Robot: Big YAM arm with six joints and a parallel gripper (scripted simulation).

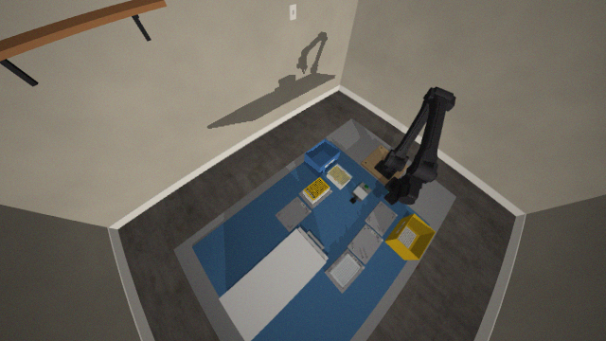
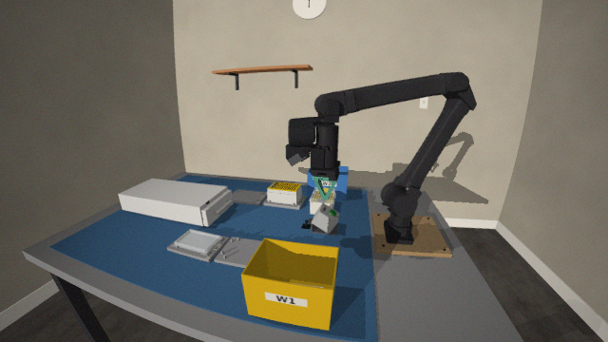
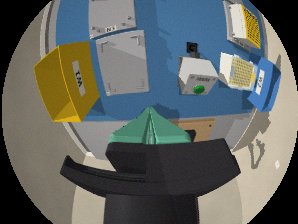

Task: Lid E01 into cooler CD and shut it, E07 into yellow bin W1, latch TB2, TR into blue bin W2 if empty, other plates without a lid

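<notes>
My gripper (image 2: 325, 192) is shut and empty, its green fingertips (image 3: 150, 119) hovering beside the grey DONE key box (image 2: 327, 219), whose green key (image 3: 197, 88) shows ahead of the fingers. The yellow bin W1 (image 1: 416, 239) holds a white plate (image 1: 406, 237). The cooler CD (image 1: 275, 279) is shut. No black plate is in view. The tip rack TR (image 1: 316, 190) shows yellow tips. The tip box TB2 (image 1: 339, 175) stands between the DONE box (image 1: 362, 191) and the blue bin W2 (image 1: 323, 157).
Two nests (image 1: 381, 218) (image 1: 365, 242) beside W1 are empty. A third nest holds a pale plate (image 1: 345, 271) without a lid. The lid park (image 1: 294, 213) is empty. The arm's base sits on a wooden board (image 2: 410, 235).
</notes>
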